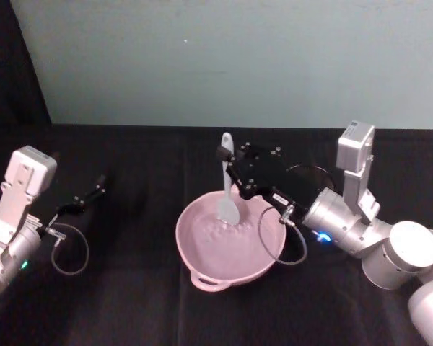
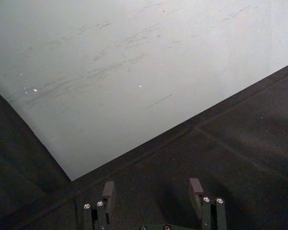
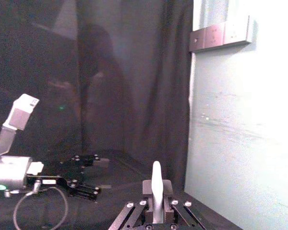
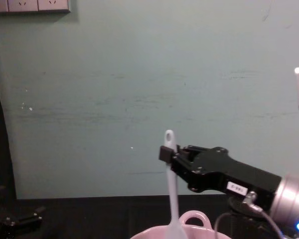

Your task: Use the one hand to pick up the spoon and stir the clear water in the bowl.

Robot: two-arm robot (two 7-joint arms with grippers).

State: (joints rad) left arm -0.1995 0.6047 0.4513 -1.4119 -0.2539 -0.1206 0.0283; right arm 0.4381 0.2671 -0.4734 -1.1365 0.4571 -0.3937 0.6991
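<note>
The pale pink bowl (image 1: pixel 202 249) sits on the black cloth in the middle, loop handle toward me, water rippling inside. The white spoon (image 1: pixel 227 187) stands nearly upright with its paddle head in the water. My right gripper (image 1: pixel 226 160) is shut on the spoon's upper handle, reaching in from the right over the bowl's far rim. From the side, the spoon (image 4: pixel 171 189) rises out of the bowl (image 4: pixel 194 219) with the right gripper (image 4: pixel 165 152) clamped just below its holed end. The spoon (image 3: pixel 156 184) sticks up between the right gripper's fingers. My left gripper (image 1: pixel 94 193) rests at the left, fingers (image 2: pixel 108 194) open.
A pale green wall (image 1: pixel 231 58) stands close behind the table. Black cloth (image 1: pixel 130 303) covers the tabletop around the bowl (image 1: pixel 281 238). Cable loops (image 1: pixel 71 249) hang by the left wrist and the right wrist.
</note>
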